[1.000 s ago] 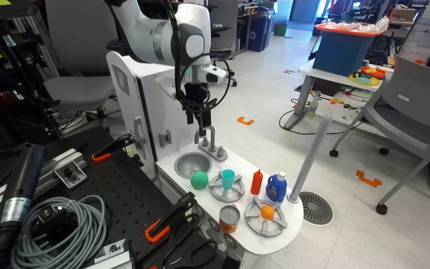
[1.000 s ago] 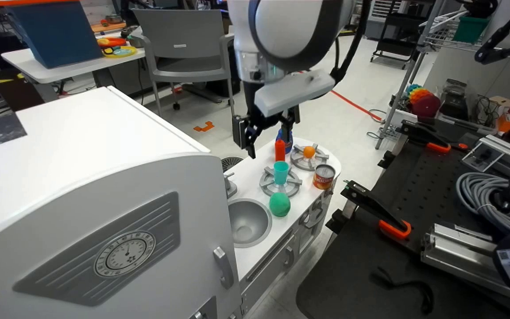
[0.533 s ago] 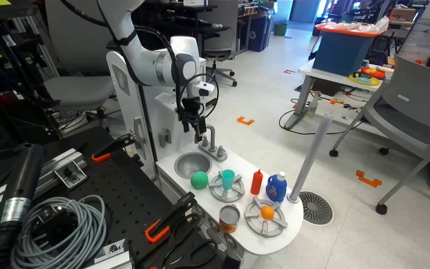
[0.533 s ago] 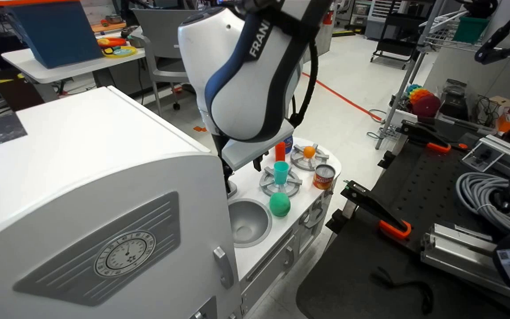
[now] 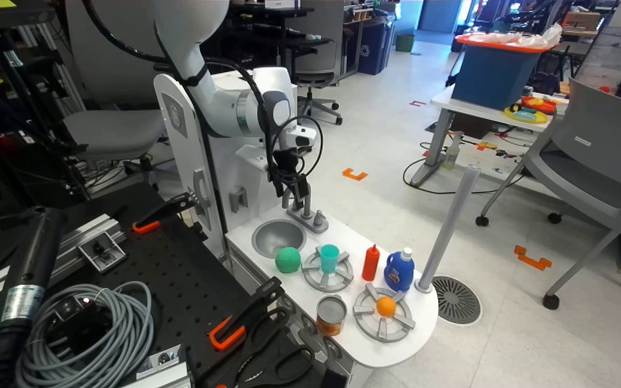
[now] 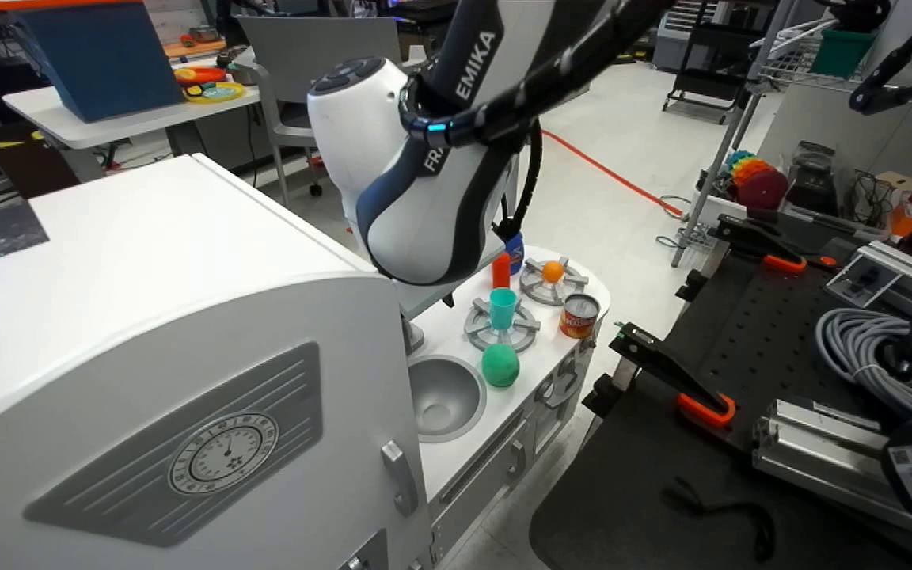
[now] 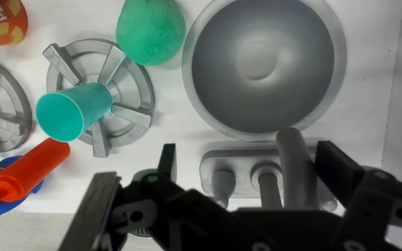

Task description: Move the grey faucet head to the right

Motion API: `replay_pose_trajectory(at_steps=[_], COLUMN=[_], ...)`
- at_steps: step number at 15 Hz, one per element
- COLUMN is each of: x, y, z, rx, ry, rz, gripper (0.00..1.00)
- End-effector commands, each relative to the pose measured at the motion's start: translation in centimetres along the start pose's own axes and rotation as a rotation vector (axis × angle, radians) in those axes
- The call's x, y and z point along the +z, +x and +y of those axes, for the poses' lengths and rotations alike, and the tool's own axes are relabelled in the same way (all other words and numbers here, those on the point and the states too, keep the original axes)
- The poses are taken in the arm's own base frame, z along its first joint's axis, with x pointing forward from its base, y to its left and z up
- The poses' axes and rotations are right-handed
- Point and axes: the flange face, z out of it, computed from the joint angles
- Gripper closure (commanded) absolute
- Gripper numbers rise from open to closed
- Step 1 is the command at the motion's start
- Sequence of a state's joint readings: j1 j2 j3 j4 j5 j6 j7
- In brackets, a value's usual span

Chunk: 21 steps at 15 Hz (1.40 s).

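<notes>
Faucet spout (image 7: 297, 167), just beside sink basin (image 7: 263, 69), right between wide-spread fingers (image 7: 335, 167) of Robotiq gripper (image 7: 247, 157), nothing gripped! Far closer to finger on wrist view's right; touching or not, unclear. Long axis crosswise to gap, pointing basinward. Sideways shove next, probably. Tally: one spout, one basin, two tap handles (image 7: 223, 183), two stove burners (image 7: 131, 114), one teal cup (image 7: 75, 109), one green ball (image 7: 150, 31), one orange ball (image 5: 386, 306), one red squeeze bottle (image 5: 371, 264), one blue detergent jug (image 5: 399, 272), one peach can (image 5: 331, 317).

In the wrist view, the black two-fingered gripper (image 7: 246, 158) hides part of the silver-grey arched faucet head (image 7: 297, 167). In an exterior view, the white jointed robot arm (image 6: 428, 228) mostly covers that gripper.
</notes>
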State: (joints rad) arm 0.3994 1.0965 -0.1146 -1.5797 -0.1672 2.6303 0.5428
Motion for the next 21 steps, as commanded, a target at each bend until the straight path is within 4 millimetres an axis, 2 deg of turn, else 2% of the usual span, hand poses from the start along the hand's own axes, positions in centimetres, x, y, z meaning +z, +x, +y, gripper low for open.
replay_pose_trajectory(at_steps=[1, 4, 8, 16, 18, 21], x=[1.0, 1.6, 1.4, -0.1, -0.8, -3.1], y=[1.4, 1.8, 2.4, 6.8, 7.1, 5.0], z=[0.6, 1.8, 4.6, 13.3, 14.1, 11.9], rx=[0.006, 0.025, 0.092, 0.287, 0.319, 0.27], ry=[-0.014, -0.028, -0.043, -0.15, -0.15, -0.046], rz=[0.029, 0.027, 0.014, 0.09, 0.069, -0.084], gripper=[0.0, 0.0, 0.0, 0.0, 0.0, 0.0])
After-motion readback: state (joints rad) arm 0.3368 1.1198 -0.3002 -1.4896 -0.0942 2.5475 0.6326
